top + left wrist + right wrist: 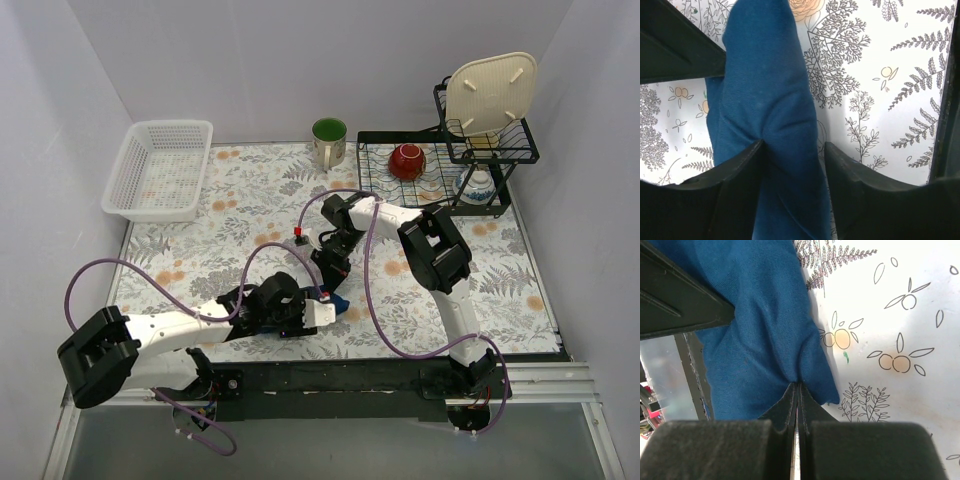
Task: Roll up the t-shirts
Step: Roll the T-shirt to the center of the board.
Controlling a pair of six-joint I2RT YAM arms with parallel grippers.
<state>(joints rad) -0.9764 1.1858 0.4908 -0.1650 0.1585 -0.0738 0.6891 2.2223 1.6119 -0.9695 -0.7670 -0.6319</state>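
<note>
The dark blue t-shirt (338, 304) is bunched into a narrow roll, almost fully hidden under both grippers in the top view. In the left wrist view the roll (770, 90) runs lengthwise between the fingers of my left gripper (794, 145); the jaws stand apart, the left finger touches the cloth, and a sliver of table shows beside the right finger. In the right wrist view my right gripper (798, 385) is shut, pinching the edge of the cloth (765, 315). From above, my left gripper (325, 310) and right gripper (335, 275) meet over the shirt. No chest print shows.
A white basket (160, 168) stands at the back left and a green mug (329, 140) at the back middle. A black wire dish rack (375, 170) at the back right holds a red bowl (407, 160), a cream plate (490, 92) and a blue-and-white cup (478, 187).
</note>
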